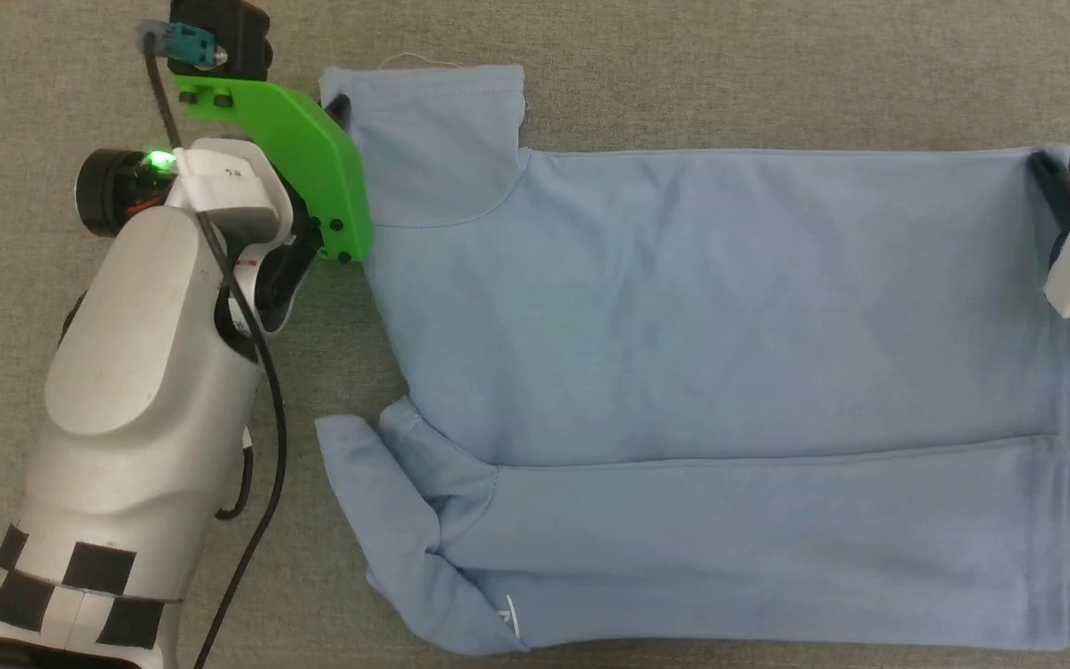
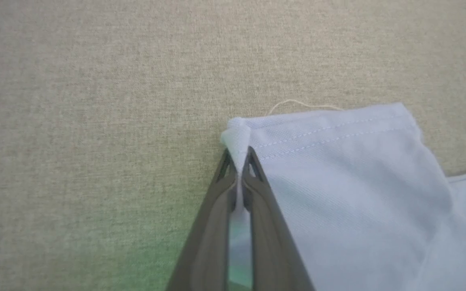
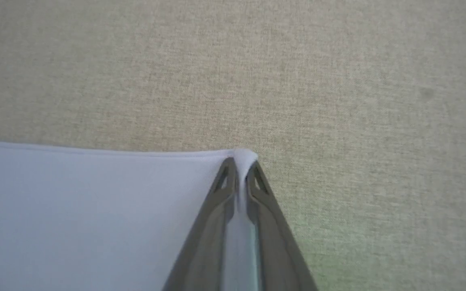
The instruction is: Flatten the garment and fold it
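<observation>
- Lying flat on the grey table (image 1: pixel 684 56), the garment (image 1: pixel 711 307) spreads across the head view, with its 6 o'clock strip folded over the body.
- At the garment's 10 o'clock, the left claw (image 2: pixel 239 161) is pinched tight on the far sleeve's hemmed corner, and fabric bunches between its tips.
- At 2 o'clock, the right claw (image 3: pixel 240 167) is closed on the garment's far corner.
- From that sleeve hem a pale loose thread (image 2: pixel 297 104) curls onto the table.
- At 7 o'clock the near sleeve (image 1: pixel 386 502) lies creased.
</observation>
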`<state>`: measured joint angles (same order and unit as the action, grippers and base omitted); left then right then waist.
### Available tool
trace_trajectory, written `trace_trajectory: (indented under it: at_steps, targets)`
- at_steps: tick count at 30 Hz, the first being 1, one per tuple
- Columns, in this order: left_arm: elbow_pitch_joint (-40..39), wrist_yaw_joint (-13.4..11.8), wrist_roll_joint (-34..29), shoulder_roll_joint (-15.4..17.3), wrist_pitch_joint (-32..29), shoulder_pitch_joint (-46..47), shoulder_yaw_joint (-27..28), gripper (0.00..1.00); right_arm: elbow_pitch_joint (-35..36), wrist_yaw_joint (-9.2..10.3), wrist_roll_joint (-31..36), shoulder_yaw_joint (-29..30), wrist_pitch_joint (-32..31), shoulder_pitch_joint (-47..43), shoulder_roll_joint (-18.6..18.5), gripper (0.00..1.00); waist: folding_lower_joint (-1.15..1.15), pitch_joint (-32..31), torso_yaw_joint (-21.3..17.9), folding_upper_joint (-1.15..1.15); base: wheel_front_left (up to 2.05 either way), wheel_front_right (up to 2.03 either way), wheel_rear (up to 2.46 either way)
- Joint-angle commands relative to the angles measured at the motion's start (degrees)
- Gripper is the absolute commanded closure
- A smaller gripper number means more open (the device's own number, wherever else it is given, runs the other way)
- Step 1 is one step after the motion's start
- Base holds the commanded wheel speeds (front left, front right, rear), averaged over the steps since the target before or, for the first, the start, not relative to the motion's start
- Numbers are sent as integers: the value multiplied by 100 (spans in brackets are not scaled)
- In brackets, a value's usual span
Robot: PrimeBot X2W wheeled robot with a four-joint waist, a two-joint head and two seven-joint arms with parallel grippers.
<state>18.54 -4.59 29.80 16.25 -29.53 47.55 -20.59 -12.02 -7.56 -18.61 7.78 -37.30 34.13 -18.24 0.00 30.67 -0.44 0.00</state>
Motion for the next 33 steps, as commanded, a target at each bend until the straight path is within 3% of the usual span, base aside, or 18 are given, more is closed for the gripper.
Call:
trace_trajectory:
  at_steps: [1, 12, 19, 33]
  targets:
    - [22, 53, -16, -1, 139, 108, 45, 100, -18, 8, 23, 25, 36, 80, 24, 100, 0, -47, -8, 0, 0, 0, 0]
    - [-174, 367, 26, -31, 1539, -23, 239, 100, 102, 8, -107, 130, 771, 48, 49, 100, 0, -528, 9, 0, 0, 0, 0]
    - [-1064, 606, 100, 189, 2072, -990, 221, 100, 459, 8, -419, 190, 1109, -653, 85, 100, 0, -1083, 60, 0, 0, 0, 0]
    - [-2803, 360, 91, 651, 2584, -3529, 150, 100, 1123, 8, -923, 836, 1391, -2509, 510, 100, 0, -1720, 167, 0, 0, 0, 0]
